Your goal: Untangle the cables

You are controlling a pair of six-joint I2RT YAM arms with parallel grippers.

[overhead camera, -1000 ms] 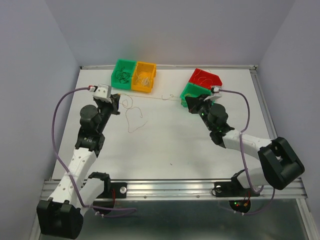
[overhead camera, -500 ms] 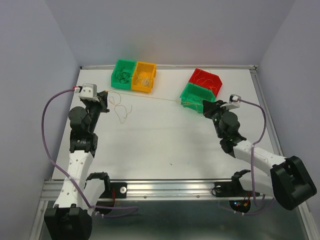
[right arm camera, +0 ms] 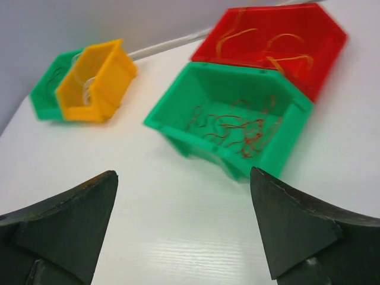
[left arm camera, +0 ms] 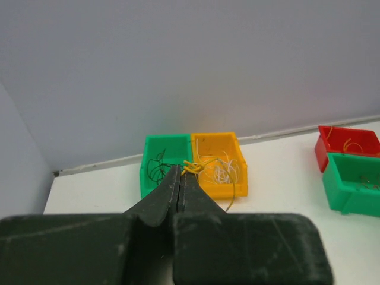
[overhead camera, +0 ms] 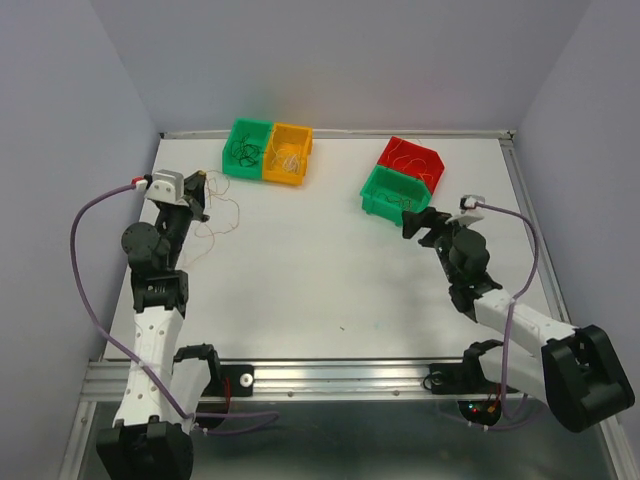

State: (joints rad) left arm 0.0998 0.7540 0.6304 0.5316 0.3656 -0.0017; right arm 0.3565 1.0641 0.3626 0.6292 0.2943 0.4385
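Observation:
My left gripper [overhead camera: 197,188] hangs over the table's far left, shut on a thin yellow cable [left arm camera: 199,167]. The cable's small knot sits right at the fingertips in the left wrist view, and a strand curves down to the right. From above, the cable [overhead camera: 232,213] hangs loose beside the left gripper in thin tan loops. My right gripper [overhead camera: 418,222] stands wide open just in front of a green bin [overhead camera: 372,196], with nothing between its fingers [right arm camera: 89,202]. Reddish cables [right arm camera: 237,126] lie inside that green bin [right arm camera: 202,145].
A red bin [overhead camera: 432,160] holding orange strands stands behind the green one. At the back left, a green bin [overhead camera: 232,150] of dark strands adjoins a yellow bin [overhead camera: 298,170] of whitish strands. Thick purple cords loop off both arms.
The right gripper opened and let go of the cable, then drew back to the right. The left arm pulled left with it; the cable no longer stretches across the table.

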